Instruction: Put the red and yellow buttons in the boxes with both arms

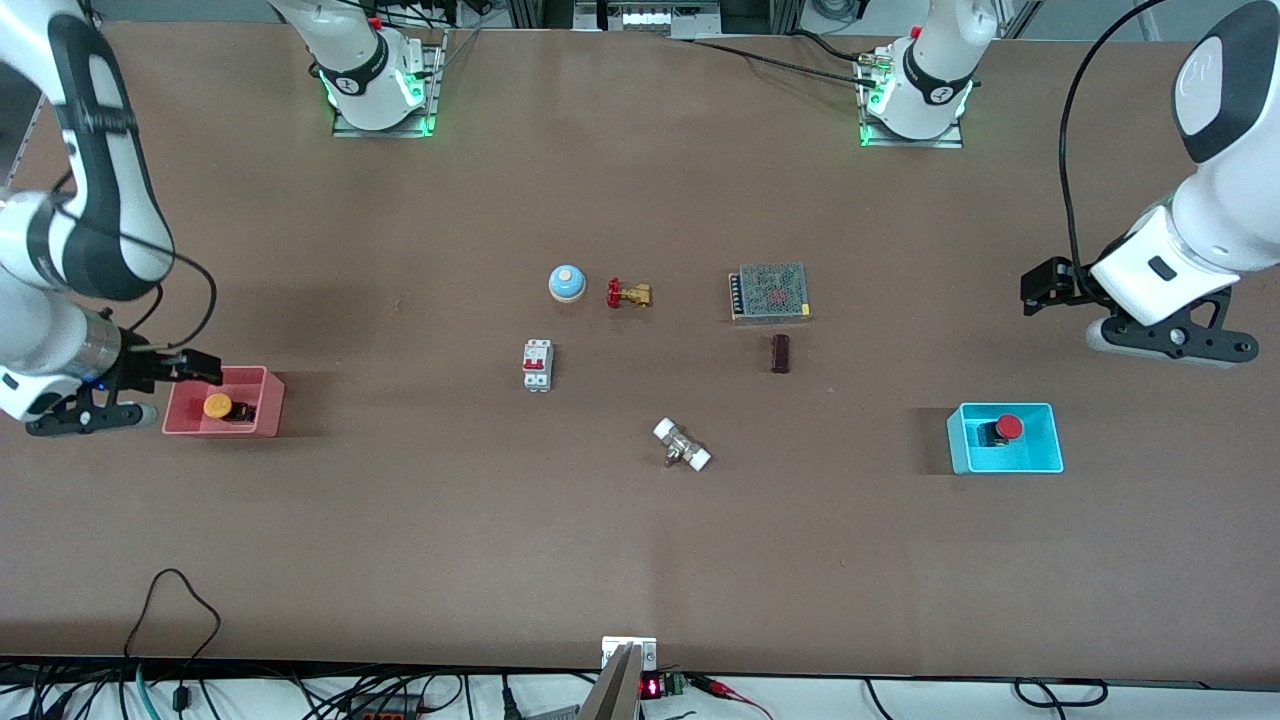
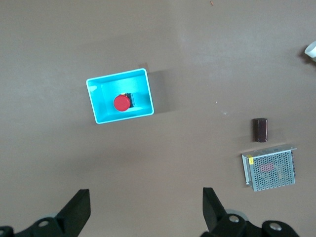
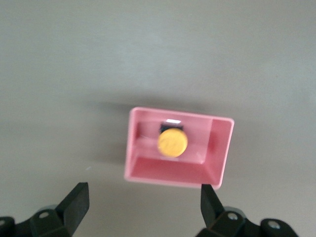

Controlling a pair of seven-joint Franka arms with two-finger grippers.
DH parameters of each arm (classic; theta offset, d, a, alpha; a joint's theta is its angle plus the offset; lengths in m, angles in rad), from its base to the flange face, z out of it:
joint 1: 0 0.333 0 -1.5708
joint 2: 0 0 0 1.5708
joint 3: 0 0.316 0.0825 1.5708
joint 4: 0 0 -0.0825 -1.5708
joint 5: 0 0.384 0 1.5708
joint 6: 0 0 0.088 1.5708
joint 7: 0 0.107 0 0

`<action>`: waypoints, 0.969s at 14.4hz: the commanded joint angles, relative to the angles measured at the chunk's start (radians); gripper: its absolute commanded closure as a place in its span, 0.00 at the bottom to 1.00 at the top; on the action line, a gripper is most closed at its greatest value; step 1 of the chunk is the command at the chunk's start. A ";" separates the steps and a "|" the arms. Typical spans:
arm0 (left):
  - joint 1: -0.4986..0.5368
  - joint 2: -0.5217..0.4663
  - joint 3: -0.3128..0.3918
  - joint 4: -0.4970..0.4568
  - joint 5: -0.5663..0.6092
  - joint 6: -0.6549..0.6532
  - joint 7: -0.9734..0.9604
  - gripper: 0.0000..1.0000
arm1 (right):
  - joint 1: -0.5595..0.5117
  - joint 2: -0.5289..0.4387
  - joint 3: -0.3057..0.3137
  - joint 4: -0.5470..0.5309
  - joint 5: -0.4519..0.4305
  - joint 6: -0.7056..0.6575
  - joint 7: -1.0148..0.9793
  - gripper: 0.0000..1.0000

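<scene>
Resting in the pink box [image 1: 268, 400], the yellow button [image 1: 218, 406] lies well below the right claw [image 1: 205, 368], spread wide and empty. The red button [image 1: 1008, 427] sits in the blue box [image 1: 1005, 463]; the left claw [image 1: 1032, 288], equally open and empty, hangs above the worktop [image 1: 500, 540] well apart from it. Both look placed, so only withdrawal seems left.

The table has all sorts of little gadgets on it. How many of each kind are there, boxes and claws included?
Push buttons: 2, red button and yellow button
Boxes: 2, blue box and pink box
Claws: 2, left claw and right claw, both open
Other gadgets: 6
Total: 12
</scene>
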 commanded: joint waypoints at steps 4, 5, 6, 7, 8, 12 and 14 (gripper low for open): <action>0.020 -0.062 -0.022 -0.048 0.003 -0.016 -0.069 0.00 | 0.105 -0.222 0.077 -0.018 0.005 -0.214 0.225 0.00; 0.077 -0.072 -0.095 -0.050 0.004 -0.015 -0.072 0.00 | 0.129 -0.246 0.077 0.000 0.008 -0.260 0.266 0.00; 0.130 -0.080 -0.153 -0.054 0.021 -0.009 -0.074 0.00 | 0.140 -0.251 0.074 0.038 0.017 -0.308 0.267 0.00; 0.126 -0.086 -0.157 -0.056 0.048 -0.008 -0.076 0.00 | 0.152 -0.251 0.071 0.085 0.043 -0.351 0.267 0.00; 0.123 -0.091 -0.157 -0.057 0.055 -0.005 -0.076 0.00 | 0.170 -0.248 0.057 0.113 0.051 -0.382 0.267 0.00; 0.103 -0.158 -0.128 -0.170 0.053 0.089 -0.091 0.00 | 0.186 -0.236 0.005 0.126 0.077 -0.417 0.274 0.00; 0.105 -0.177 -0.130 -0.206 0.053 0.107 -0.076 0.00 | 0.178 -0.236 0.002 0.126 0.083 -0.431 0.276 0.00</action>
